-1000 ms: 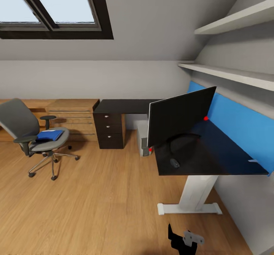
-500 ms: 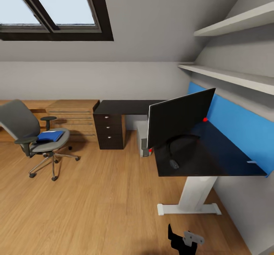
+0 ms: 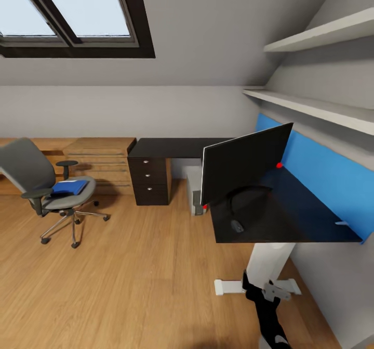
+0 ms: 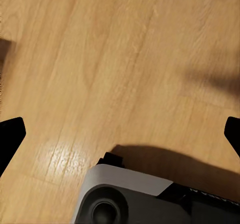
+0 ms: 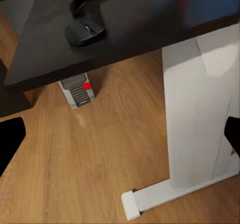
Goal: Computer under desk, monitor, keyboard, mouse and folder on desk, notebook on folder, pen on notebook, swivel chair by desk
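Head view shows my right arm low in front of me, and my right claw (image 3: 262, 293) is up near the white leg (image 3: 267, 266) of the surface (image 3: 291, 219). My right wrist view shows that claw's two black tips far apart at the edges, so it is wide and holds nothing. My left claw (image 4: 120, 134) is wide too, with only the wood floor (image 4: 120, 58) under it.

The monitor (image 3: 244, 163) stands tilted on the black surface, in front of the blue back panel (image 3: 332, 175). The mouse (image 3: 237, 227) sits near the front edge, just beside the monitor's round foot. The grey computer (image 3: 195, 189) stands on the floor under the surface. The swivel chair (image 3: 44, 185) is well apart, over by the wood dresser (image 3: 101, 156). The blue folder (image 3: 69, 186) lies on its seat. I cannot tell if anything lies on the folder.
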